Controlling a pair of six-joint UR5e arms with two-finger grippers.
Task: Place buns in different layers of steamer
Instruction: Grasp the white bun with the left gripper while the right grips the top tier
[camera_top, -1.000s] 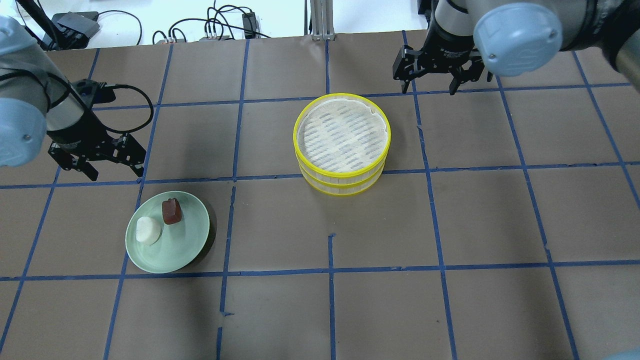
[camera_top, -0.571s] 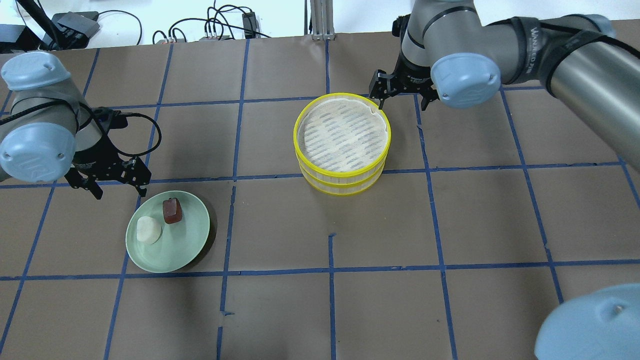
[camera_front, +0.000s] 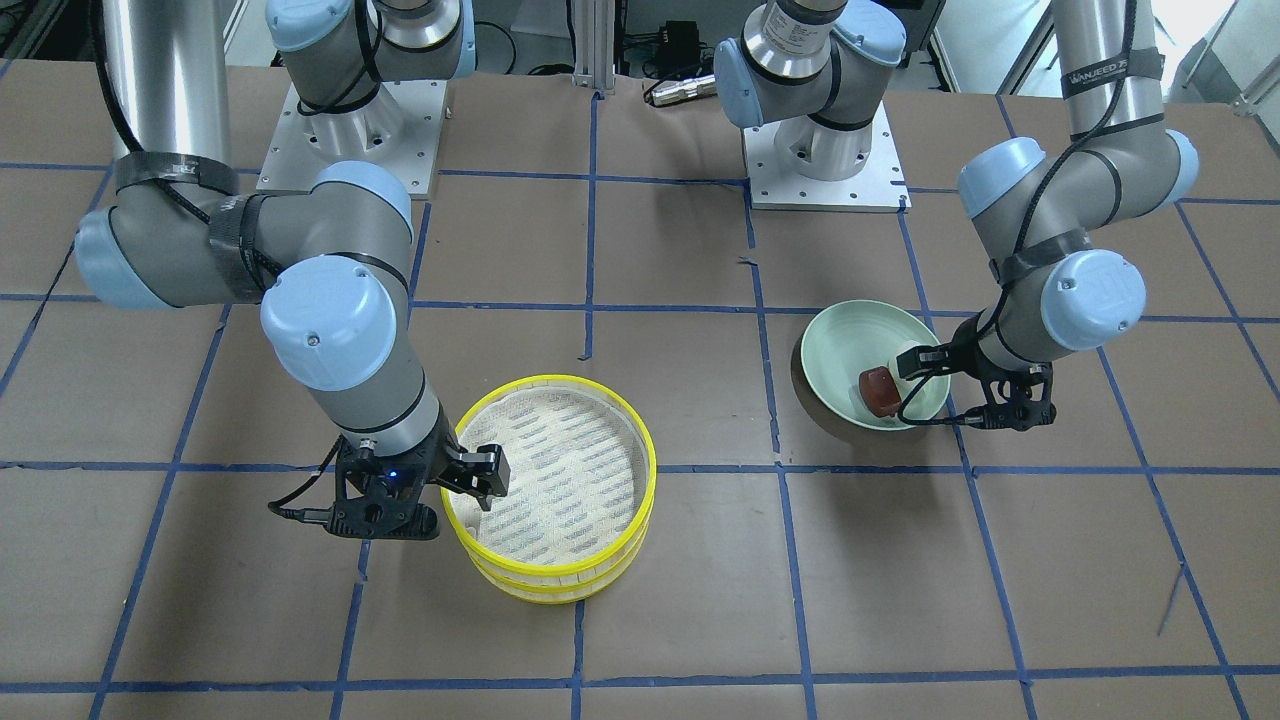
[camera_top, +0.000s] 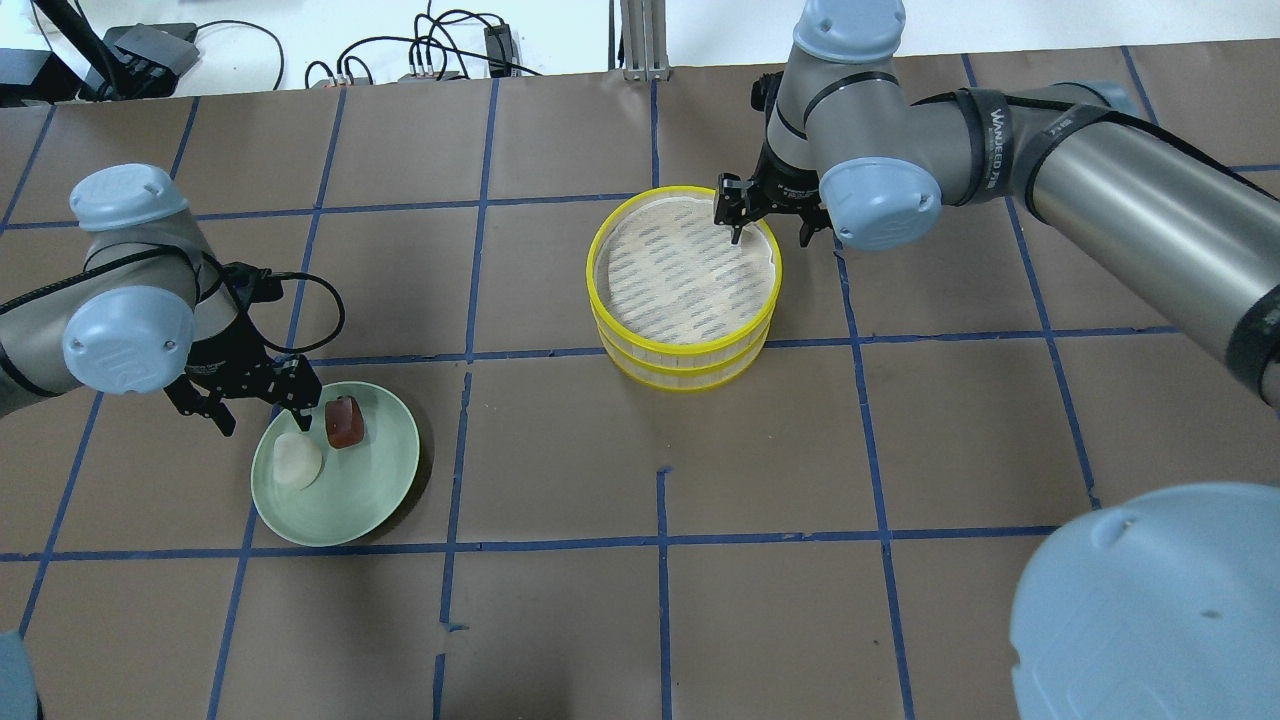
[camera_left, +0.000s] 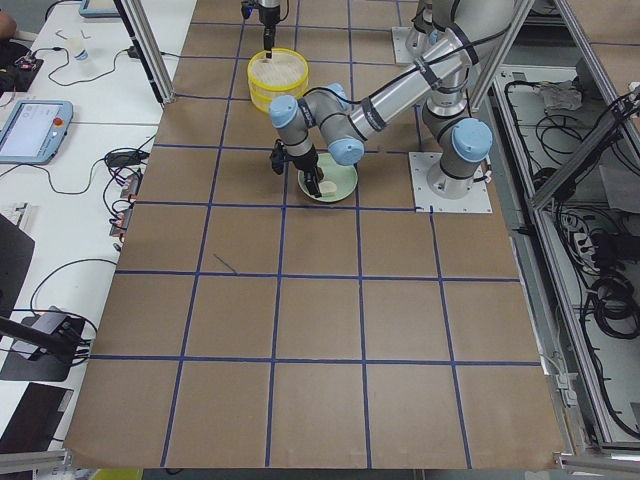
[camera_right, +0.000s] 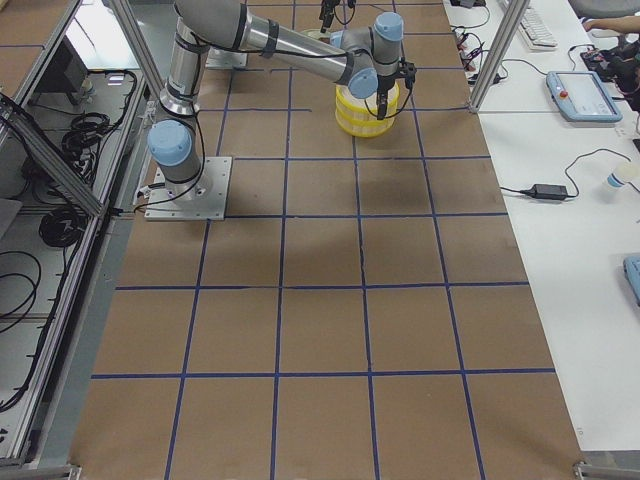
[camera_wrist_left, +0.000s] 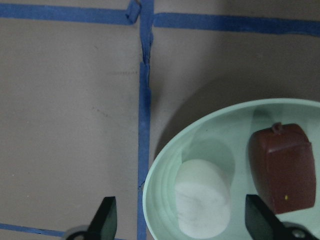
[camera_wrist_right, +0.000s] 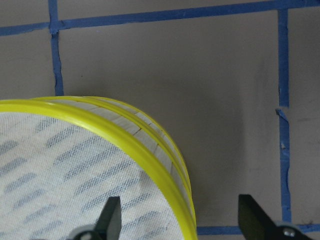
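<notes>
- The left gripper (camera_wrist_left: 182, 222) hangs over the left edge of the green plate (camera_wrist_left: 210, 130), its fingers spread wide and holding nothing.
- The white bun (camera_wrist_left: 202, 205) lies between the fingers, a little nearer the one on the brown bun's side.
- That finger's tip overlaps the brown bun (camera_wrist_left: 282, 175) in the wrist view. The other finger is outside the plate's rim, over bare table (camera_wrist_left: 70, 125).
- The step here looks like picking up the white bun. It probably goes best if the spread narrows before the descent, so the outer finger drops inside the rim and the inner one slips between the buns.
- The bun looks soft, so a gentle close should do.
- Farther off, the right gripper (camera_wrist_right: 180, 220), also wide and empty, straddles the yellow rim of the top tray (camera_wrist_right: 135, 145). One finger is over the white liner (camera_wrist_right: 50, 190) and the other is outside the wall.
- Its likely aim is to lift the top tray off the lower tray (camera_top: 690, 378). The fingers should sink no deeper than the upper wall, pinch it, and rise straight, so the lower tray is not dragged.
- The left arm comes in low from the robot's left, its wrist bent so the fingers point down.
- The right arm reaches to the steamer's right side, its wrist also turned down.
</notes>
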